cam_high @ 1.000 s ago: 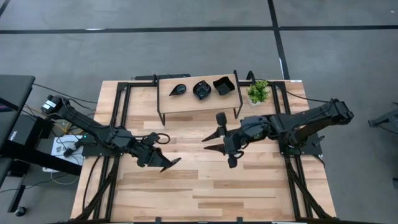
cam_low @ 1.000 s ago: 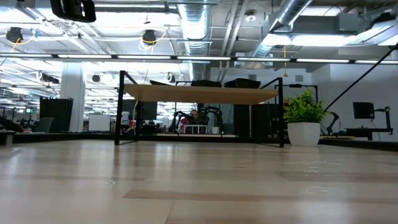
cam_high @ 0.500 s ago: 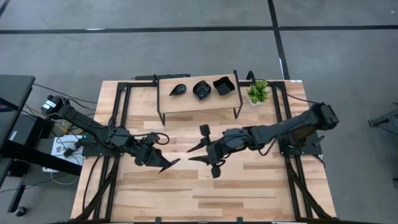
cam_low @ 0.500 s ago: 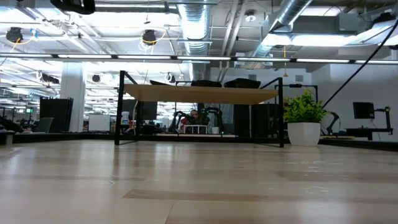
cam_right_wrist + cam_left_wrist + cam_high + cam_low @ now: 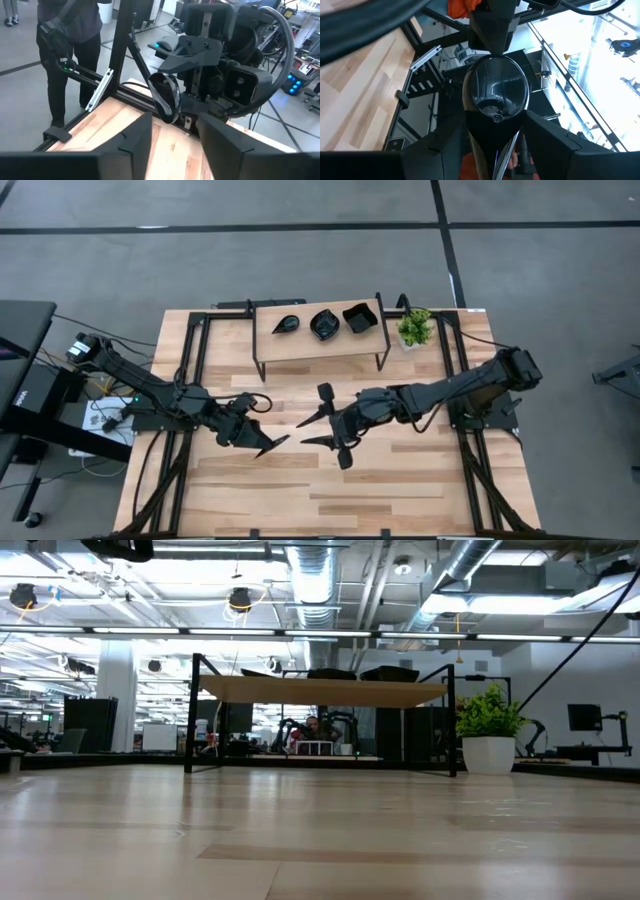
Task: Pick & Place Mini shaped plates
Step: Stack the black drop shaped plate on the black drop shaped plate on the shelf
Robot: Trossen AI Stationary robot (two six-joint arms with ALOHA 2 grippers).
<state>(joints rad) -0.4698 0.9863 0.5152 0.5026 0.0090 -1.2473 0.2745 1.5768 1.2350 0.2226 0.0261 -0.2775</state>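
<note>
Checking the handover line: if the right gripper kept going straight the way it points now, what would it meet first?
Most likely the teardrop plate held in the left gripper. The right gripper points across the table toward it, with bare wood between them. Depth is hard to judge.

Bright even overhead light, soft faint shadows on the table (image 5: 400, 480), ceiling lamp glare at table height, blurred near wood.
</note>
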